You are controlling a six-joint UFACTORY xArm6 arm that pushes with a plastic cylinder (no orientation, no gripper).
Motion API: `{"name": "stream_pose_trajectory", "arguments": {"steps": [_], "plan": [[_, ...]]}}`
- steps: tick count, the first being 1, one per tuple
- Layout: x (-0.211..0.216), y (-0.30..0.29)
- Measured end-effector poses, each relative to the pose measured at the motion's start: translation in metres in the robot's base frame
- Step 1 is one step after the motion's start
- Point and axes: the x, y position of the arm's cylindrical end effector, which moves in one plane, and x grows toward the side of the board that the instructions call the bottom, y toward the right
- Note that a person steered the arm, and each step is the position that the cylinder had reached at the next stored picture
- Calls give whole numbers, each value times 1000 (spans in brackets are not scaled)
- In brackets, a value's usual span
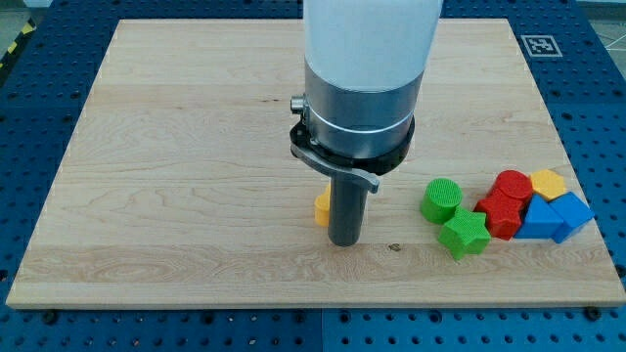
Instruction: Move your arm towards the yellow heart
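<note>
A yellow block (322, 207), most likely the yellow heart, lies near the board's middle, mostly hidden behind my rod; only its left edge shows. My tip (344, 241) rests on the board right beside it, at its right and slightly toward the view's bottom. I cannot tell whether they touch.
At the view's right lies a cluster: a green cylinder (441, 199), a green star (464, 234), two red blocks (504, 202), a yellow hexagon (548, 183) and two blue blocks (556, 217). The wooden board (176, 156) ends near the view's bottom. The arm's white body covers the top centre.
</note>
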Motion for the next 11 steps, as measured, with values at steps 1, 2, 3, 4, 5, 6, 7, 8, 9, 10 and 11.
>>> {"name": "stream_pose_trajectory", "arguments": {"steps": [1,2,3,4,5,6,7,8,9,10,11], "plan": [[5,25],[-14,40],[-62,13],[-71,-39],[-71,-66],[-63,-68],[-40,-68],[-24,-65],[-17,-44],[-12,-17],[-11,15]]}}
